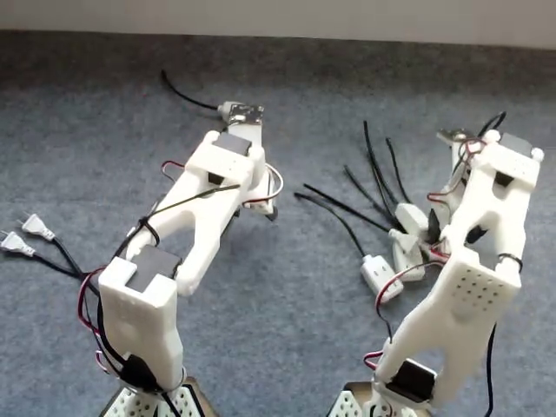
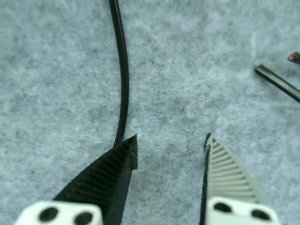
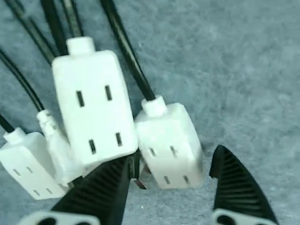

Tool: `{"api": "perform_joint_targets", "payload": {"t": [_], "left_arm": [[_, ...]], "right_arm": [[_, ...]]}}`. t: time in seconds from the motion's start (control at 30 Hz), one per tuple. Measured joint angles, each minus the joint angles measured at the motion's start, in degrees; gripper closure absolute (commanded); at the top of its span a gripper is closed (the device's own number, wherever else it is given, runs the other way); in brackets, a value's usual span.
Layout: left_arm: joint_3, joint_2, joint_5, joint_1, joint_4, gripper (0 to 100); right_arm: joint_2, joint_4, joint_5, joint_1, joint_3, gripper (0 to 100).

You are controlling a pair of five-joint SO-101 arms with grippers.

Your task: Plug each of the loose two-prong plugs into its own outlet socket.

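Two loose white two-prong plugs (image 1: 35, 228) (image 1: 13, 241) lie at the table's left edge on black cords. A cluster of white outlet sockets (image 1: 408, 239) lies at centre right, with one more socket (image 1: 378, 274) in front of it. My right gripper (image 3: 174, 157) is open just over the cluster. Its fingers straddle a small two-outlet socket (image 3: 171, 140), which lies beside a larger socket (image 3: 93, 110) and a third one (image 3: 26, 161). My left gripper (image 2: 171, 138) is open over bare carpet, its black finger (image 2: 117, 164) touching a black cord (image 2: 123, 70).
Grey carpet (image 1: 304, 295) covers the table. Another plug-like piece (image 1: 239, 111) with a black cord lies at the back, beyond the left arm. Several black cords (image 1: 365, 191) fan out from the sockets towards the back. Loose cord ends (image 2: 279, 82) lie near the left gripper.
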Motion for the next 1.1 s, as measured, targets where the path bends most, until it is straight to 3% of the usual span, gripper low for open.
{"api": "perform_joint_targets", "payload": {"t": [0.13,0.37,0.63,0.87,1.1], "left_arm": [[0.0,0.0,0.0,0.0,-0.8,77],[0.0,0.0,0.0,0.0,-1.1,77],[0.0,0.0,0.0,0.0,-1.1,77],[0.0,0.0,0.0,0.0,-1.1,77],[0.0,0.0,0.0,0.0,-1.1,77]], "right_arm": [[4.2,-0.6,2.4,-0.4,-2.6,75.9],[9.2,-0.4,2.8,0.6,-11.1,93.0],[13.2,-0.4,-3.1,0.7,-16.0,93.0],[13.6,4.9,-9.0,0.2,-29.5,93.0],[3.5,6.0,-13.7,-0.8,-39.5,92.9]]}}
